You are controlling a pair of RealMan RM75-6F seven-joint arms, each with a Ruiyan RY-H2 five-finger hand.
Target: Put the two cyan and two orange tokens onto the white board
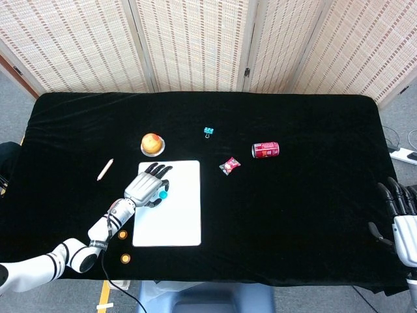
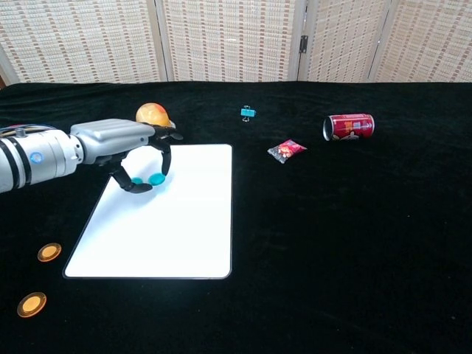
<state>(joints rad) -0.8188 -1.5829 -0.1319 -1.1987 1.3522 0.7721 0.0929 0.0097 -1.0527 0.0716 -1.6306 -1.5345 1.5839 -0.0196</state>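
My left hand (image 1: 148, 186) (image 2: 133, 146) hovers over the upper left corner of the white board (image 1: 177, 222) (image 2: 173, 236). It pinches a cyan token (image 1: 163, 193) (image 2: 157, 178) between thumb and a fingertip, just above the board. The other cyan token (image 2: 136, 181) lies on the board under the hand, behind the thumb; the head view hides it. Two orange tokens (image 1: 122, 235) (image 1: 125, 259) (image 2: 49, 252) (image 2: 32, 304) lie on the black cloth left of the board's near corner. My right hand (image 1: 399, 214) hangs above the far right table edge, fingers apart, holding nothing.
An apple on a small dish (image 1: 152, 143) (image 2: 152, 118) stands just behind the board. Further right lie a blue binder clip (image 1: 208, 132), a snack packet (image 1: 229, 165) and a red can (image 1: 265, 150) on its side. A pale stick (image 1: 105, 169) lies left of the board.
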